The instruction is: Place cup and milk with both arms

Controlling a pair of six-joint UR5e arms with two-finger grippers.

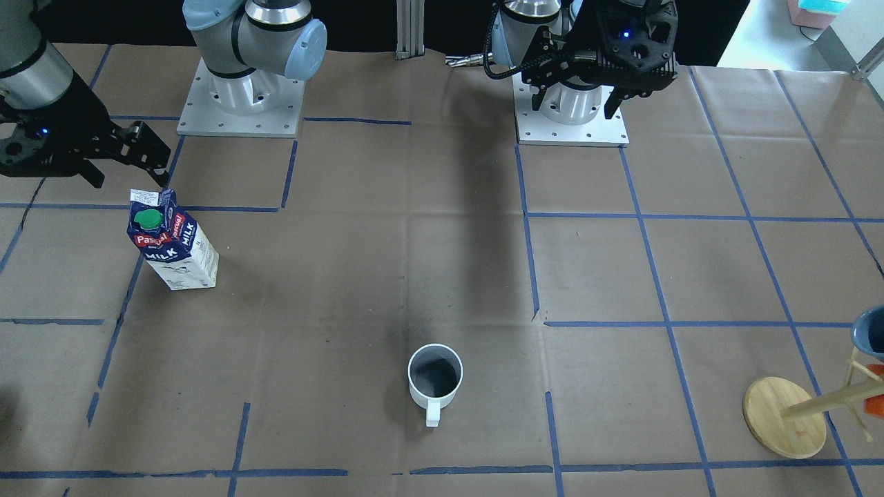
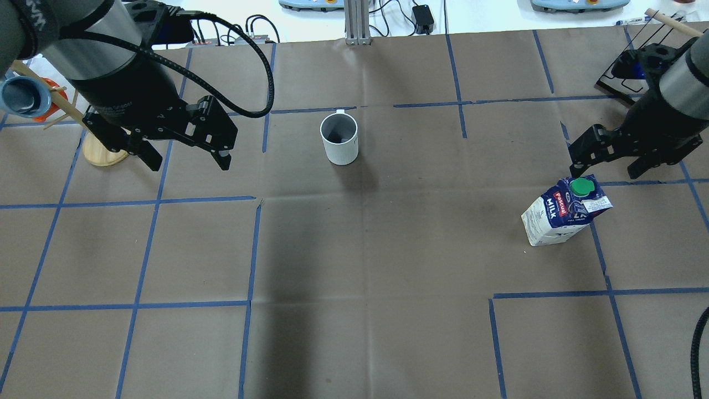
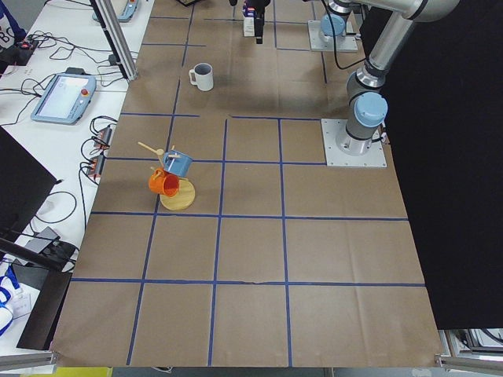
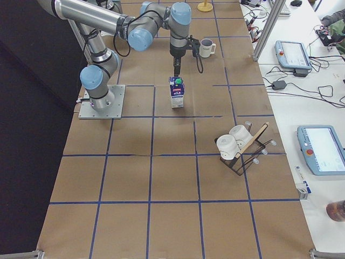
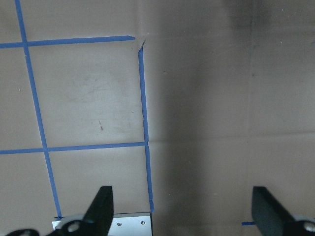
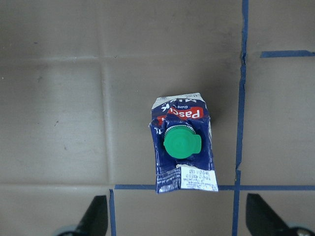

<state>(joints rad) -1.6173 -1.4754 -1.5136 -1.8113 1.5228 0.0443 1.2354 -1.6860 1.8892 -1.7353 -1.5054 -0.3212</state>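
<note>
While both arms hung above the bench [image 2: 354,249], neither had hold of anything. The right gripper [image 2: 609,166] hovered over the milk [image 2: 562,213], its fingers spread wide and empty. In its wrist camera the carton's green cap sat about midway between the 2 fingers. The milk stood upright on the robot's right side of the bench, its foot beside a blue tape line. The cup [image 2: 339,138] stood upright near the middle, on the side far from the robot, with its handle pointing away from the robot. The left gripper [image 2: 189,160] hung well apart from the cup, off to its left, fingers just as wide, and its wrist view showed only bare bench below.

To my eye the step in hand was the approach. For the right arm, I'd have said come straight down, keep the carton centred, and close on the flat white body below the sloped top, where the fingers would be less likely to slip. The carton looked a touch skewed to the fingers, so a small wrist turn might help. The left arm needed to cross over first, then take the cup by its wall, clear of the handle.
</note>
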